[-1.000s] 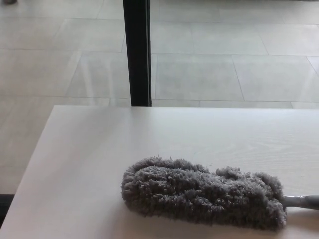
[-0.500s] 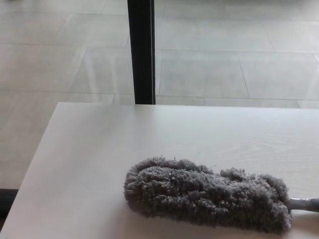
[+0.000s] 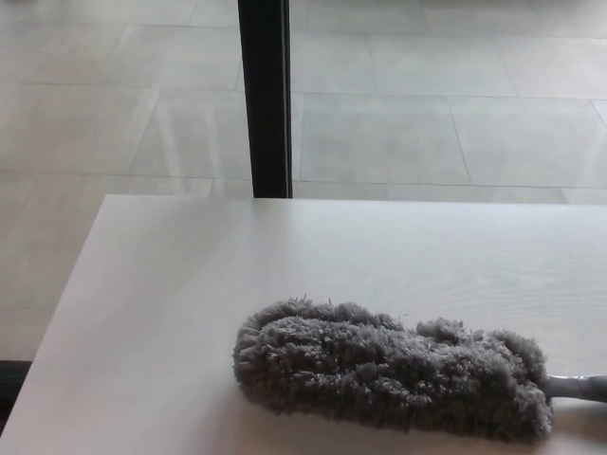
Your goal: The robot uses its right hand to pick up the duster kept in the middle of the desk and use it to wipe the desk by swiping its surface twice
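Note:
A fluffy grey duster (image 3: 389, 370) lies flat on the pale wooden desk (image 3: 190, 284), its head stretched from the lower middle to the lower right. Its grey handle (image 3: 580, 386) runs off the right edge of the picture. Neither of my hands shows in the head view.
A black vertical post (image 3: 265, 95) stands behind the desk's far edge, left of centre. Beyond it is a light tiled floor (image 3: 427, 114). The desk's left edge runs diagonally down to the lower left corner.
The whole picture has shifted slightly, so the camera moved. The duster lies in the same place on the desk.

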